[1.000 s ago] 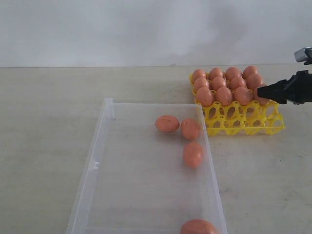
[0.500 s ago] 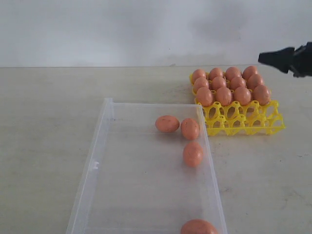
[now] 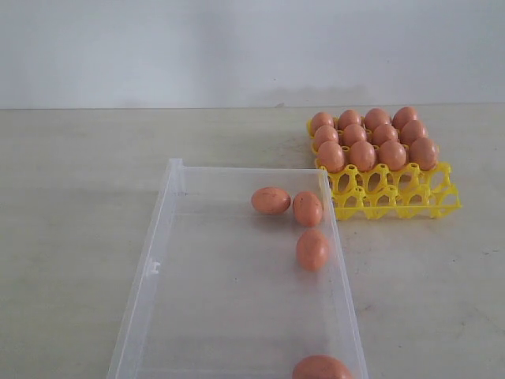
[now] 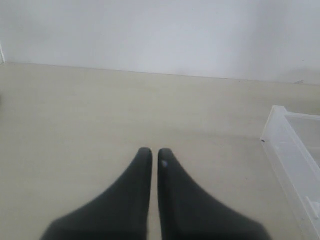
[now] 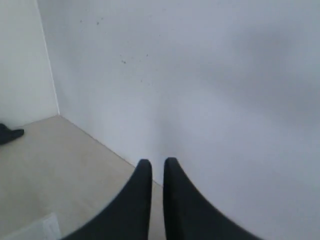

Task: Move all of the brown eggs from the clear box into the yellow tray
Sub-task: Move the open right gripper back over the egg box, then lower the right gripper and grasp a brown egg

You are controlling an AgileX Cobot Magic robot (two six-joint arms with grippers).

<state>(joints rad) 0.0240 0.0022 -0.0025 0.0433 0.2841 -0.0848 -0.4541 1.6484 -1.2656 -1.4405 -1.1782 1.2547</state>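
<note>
Several brown eggs lie in the clear box (image 3: 158,268): two touching near its far right corner (image 3: 271,200) (image 3: 307,208), one by the right wall (image 3: 312,249), one at the near edge (image 3: 320,368). The yellow tray (image 3: 394,201) stands to the right of the box, its three back rows filled with eggs (image 3: 363,155) and its front row empty. Neither gripper appears in the exterior view. My left gripper (image 4: 155,152) is shut and empty above bare table, with a corner of the clear box (image 4: 290,150) beside it. My right gripper (image 5: 157,162) is shut and empty, facing the wall.
A white wall (image 3: 252,47) rises behind the table (image 3: 79,174). In the right wrist view a dark object (image 5: 7,134) lies on the table at the frame's edge; what it is cannot be told.
The right gripper rose from beside the yellow tray's right side, moved up and to the right, and has left the exterior view. The eggs have not moved.
</note>
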